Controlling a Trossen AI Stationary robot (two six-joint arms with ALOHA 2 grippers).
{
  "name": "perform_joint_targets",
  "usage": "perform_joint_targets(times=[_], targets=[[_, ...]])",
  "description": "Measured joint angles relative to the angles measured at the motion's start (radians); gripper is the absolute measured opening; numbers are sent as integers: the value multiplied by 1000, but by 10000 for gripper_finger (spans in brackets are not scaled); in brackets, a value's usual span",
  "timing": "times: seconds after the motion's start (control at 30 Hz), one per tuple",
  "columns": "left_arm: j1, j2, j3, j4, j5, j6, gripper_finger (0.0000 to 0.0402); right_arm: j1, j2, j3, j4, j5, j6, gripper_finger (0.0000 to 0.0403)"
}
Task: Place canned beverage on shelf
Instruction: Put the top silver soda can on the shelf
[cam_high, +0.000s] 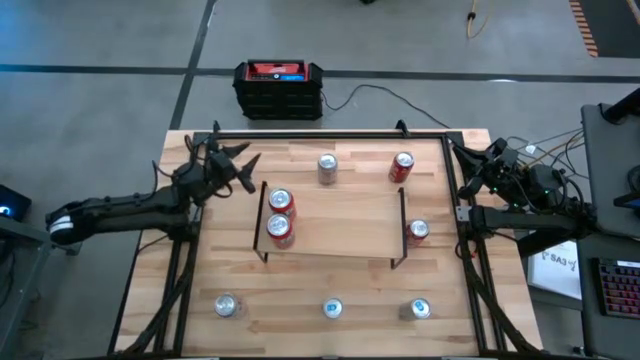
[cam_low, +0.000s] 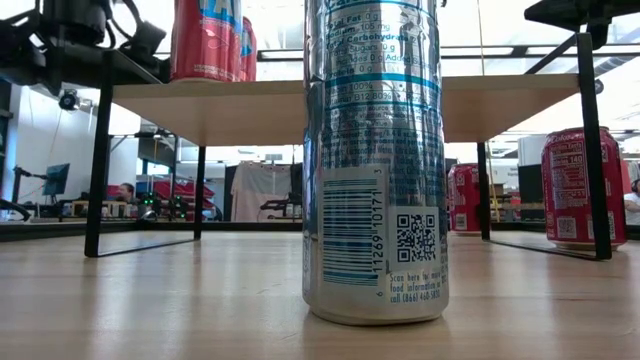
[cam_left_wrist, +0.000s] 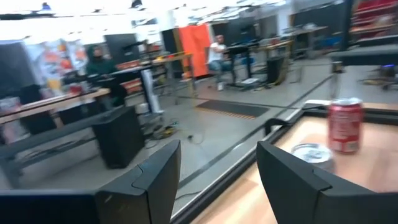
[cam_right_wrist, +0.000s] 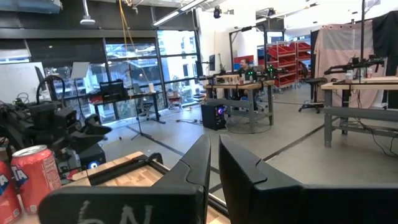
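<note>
The shelf (cam_high: 340, 222) stands mid-table on thin black legs. Two red cans (cam_high: 280, 215) stand upright on its left end; the low view shows them as red cans (cam_low: 208, 40) on the board (cam_low: 520, 100). Several more cans stand on the tabletop, among them a silver can (cam_high: 327, 168) and a red can (cam_high: 401, 166) beyond the shelf. My left gripper (cam_high: 245, 172) hovers open and empty off the shelf's far left corner; in its wrist view the left gripper (cam_left_wrist: 217, 152) has nothing between its fingers. My right gripper (cam_right_wrist: 214, 162) is shut and empty at the table's right edge.
A red can (cam_high: 418, 232) stands on the table by the shelf's right end. Three silver cans (cam_high: 333, 309) line the near edge; one silver can (cam_low: 375, 160) fills the low view. A black and red box (cam_high: 279, 88) sits on the floor beyond the table.
</note>
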Motion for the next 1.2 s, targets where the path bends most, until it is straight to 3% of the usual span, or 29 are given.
perform_joint_targets(times=[0.83, 1.2], targets=[[0, 50, 1, 1, -30, -37, 195, 0, 0, 0, 1, 0, 3, 22], [0, 50, 1, 1, -30, -37, 195, 0, 0, 0, 4, -11, 144, 22]])
